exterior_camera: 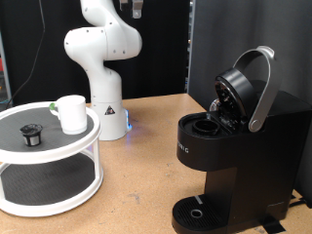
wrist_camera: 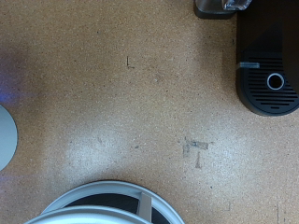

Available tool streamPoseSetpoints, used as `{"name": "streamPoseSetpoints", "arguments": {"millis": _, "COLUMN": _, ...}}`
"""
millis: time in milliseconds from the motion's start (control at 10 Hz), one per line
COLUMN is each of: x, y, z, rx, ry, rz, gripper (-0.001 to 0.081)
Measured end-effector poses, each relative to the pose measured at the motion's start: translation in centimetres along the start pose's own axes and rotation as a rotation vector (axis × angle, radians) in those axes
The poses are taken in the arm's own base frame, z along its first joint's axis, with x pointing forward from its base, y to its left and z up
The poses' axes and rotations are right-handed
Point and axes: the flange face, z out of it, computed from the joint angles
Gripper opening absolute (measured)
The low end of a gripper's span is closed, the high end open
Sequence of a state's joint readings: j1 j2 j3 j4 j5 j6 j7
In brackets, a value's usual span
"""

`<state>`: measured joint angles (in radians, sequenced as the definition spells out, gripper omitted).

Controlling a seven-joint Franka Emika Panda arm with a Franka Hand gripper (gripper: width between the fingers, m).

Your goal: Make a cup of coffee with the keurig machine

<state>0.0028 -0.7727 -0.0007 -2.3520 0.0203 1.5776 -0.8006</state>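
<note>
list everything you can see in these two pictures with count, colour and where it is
coffee machine: 1, black with a silver-grey lid handle, at the exterior view's right on the table, lid raised open, nothing on its round drip tray
cup: 1, white, on the top shelf of the stand, at the exterior view's left
coffee pod: 1, small and dark, on the same top shelf, apart from the cup and nearer the exterior view's left edge
stand: 1, white, round with two shelves, at the exterior view's left on the table
table: 1, brown cork-like top, under everything
robot arm: 1, white, behind the stand, reaching up out of the picture
hand: 1, grey, partly in view at the exterior view's top edge, right of the arm's upper part
</note>
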Motion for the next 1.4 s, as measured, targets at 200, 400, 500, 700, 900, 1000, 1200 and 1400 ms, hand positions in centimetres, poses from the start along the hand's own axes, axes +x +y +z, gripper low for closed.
{"name": "streamPoseSetpoints", "arguments": {"millis": 200, "x": -0.5, "y": 0.5, "z": 0.0, "rx": 0.009, "ry": 0.009, "rz": -0.021, "gripper": 0.0801}}
{"name": "streamPoseSetpoints", "arguments": {"millis": 400, "x": -2.8, "y": 2.5, "z": 0.1, "rx": 0.034, "ry": 0.037, "rz": -0.057, "gripper": 0.0801}}
{"name": "streamPoseSetpoints", "arguments": {"millis": 500, "x": -4.2, "y": 3.5, "z": 0.2, "rx": 0.043, "ry": 0.033, "rz": -0.073, "gripper": 0.0801}}
{"name": "streamPoseSetpoints", "arguments": {"millis": 700, "x": -6.2, "y": 4.9, "z": 0.1, "rx": 0.052, "ry": 0.047, "rz": -0.070, "gripper": 0.0801}}
{"name": "streamPoseSetpoints", "arguments": {"millis": 900, "x": -6.2, "y": 5.0, "z": 0.5, "rx": 0.057, "ry": 0.044, "rz": -0.069, "gripper": 0.0801}}
{"name": "streamPoseSetpoints", "arguments": {"millis": 1000, "x": -6.4, "y": 5.3, "z": 0.8, "rx": 0.061, "ry": 0.046, "rz": -0.063, "gripper": 0.0801}}
{"name": "streamPoseSetpoints", "arguments": {"millis": 1200, "x": -8.0, "y": 7.1, "z": 2.1, "rx": 0.051, "ry": 0.040, "rz": -0.059, "gripper": 0.0801}}
{"name": "streamPoseSetpoints", "arguments": {"millis": 1400, "x": -10.4, "y": 9.2, "z": 3.4, "rx": 0.046, "ry": 0.013, "rz": -0.059, "gripper": 0.0801}}
